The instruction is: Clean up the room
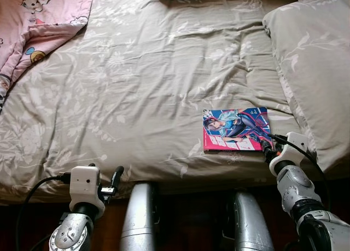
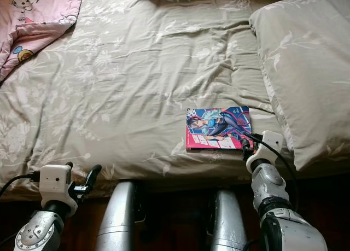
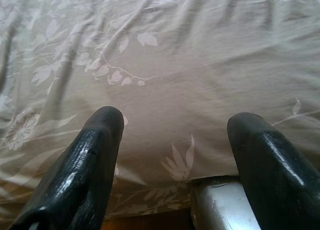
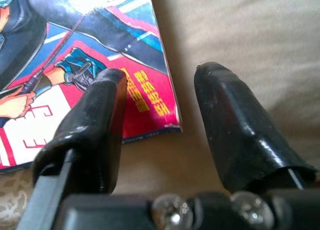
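Your right end effector (image 4: pixel 159 125) is spread, with nothing between its fingers, and it sits at the near right corner of the comic book (image 1: pixel 236 129). In the right wrist view one finger (image 4: pixel 95 125) lies over the cover, and the other finger (image 4: pixel 235 125) is over the bare sheet just beside the book's right edge, so the corner is between them. The book lies flat on the bed (image 1: pixel 153 87), close to the near edge of the mattress, and its long axis goes from left to right across your view. I judge that the right arm is clearly the nearer one for the coming grasp. Your left end effector (image 3: pixel 172 155) is also spread and empty, low at the bed's near edge and well apart from the book. To the right of the book there is a pillow (image 1: pixel 314 70), near but not touching, so room on that side is small. To the left and beyond the book the sheet is open. A pink blanket (image 1: pixel 38 21) lies at the far left corner.
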You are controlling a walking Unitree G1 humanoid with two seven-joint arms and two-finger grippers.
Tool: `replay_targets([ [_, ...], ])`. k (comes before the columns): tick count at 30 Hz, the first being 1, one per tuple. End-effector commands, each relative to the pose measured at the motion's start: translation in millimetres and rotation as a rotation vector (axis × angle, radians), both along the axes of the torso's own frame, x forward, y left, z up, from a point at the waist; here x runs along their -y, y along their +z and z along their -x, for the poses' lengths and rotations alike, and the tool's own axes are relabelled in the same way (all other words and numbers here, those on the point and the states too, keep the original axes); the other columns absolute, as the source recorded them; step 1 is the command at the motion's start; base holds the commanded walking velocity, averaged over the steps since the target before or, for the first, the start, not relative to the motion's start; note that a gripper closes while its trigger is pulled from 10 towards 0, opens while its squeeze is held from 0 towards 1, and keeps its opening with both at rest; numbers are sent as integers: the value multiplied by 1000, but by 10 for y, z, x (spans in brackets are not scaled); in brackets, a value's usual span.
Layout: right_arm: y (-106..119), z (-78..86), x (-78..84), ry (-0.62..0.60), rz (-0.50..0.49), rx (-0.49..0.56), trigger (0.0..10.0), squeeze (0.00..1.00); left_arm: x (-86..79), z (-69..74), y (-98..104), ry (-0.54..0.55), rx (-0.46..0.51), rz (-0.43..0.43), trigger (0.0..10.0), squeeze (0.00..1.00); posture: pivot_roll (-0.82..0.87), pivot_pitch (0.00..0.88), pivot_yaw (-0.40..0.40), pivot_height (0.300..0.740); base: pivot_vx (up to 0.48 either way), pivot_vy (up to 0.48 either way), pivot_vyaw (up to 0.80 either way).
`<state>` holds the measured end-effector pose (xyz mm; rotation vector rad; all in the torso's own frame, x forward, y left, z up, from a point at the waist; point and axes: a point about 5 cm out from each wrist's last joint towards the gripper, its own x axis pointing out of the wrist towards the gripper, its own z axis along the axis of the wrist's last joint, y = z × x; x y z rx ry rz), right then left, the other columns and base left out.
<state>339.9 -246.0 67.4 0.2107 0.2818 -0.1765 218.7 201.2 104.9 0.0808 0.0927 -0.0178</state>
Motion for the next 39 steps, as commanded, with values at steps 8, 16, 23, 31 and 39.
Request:
replay_targets([
  [8,146,-19,-46,20,104,176,10000,0,-3,-15,-116,17,-28,4,10000,0,92,312,100,592,0,0,0],
  [16,207,103,-169,45,135,353,10000,0,-123,-197,-24,135,48,30,10000,0,57,261,76,592,0,0,0],
  [23,192,326,-243,76,180,406,10000,0,-289,-381,66,133,88,-18,10000,0,-2,193,55,592,0,0,0],
  [31,185,471,-231,74,194,383,10000,0,-380,-520,141,171,133,-48,10000,0,-29,143,33,592,0,0,0],
  [39,97,607,-244,57,151,332,10000,0,-192,-416,-59,113,85,37,10000,0,-53,102,25,592,0,0,0],
])
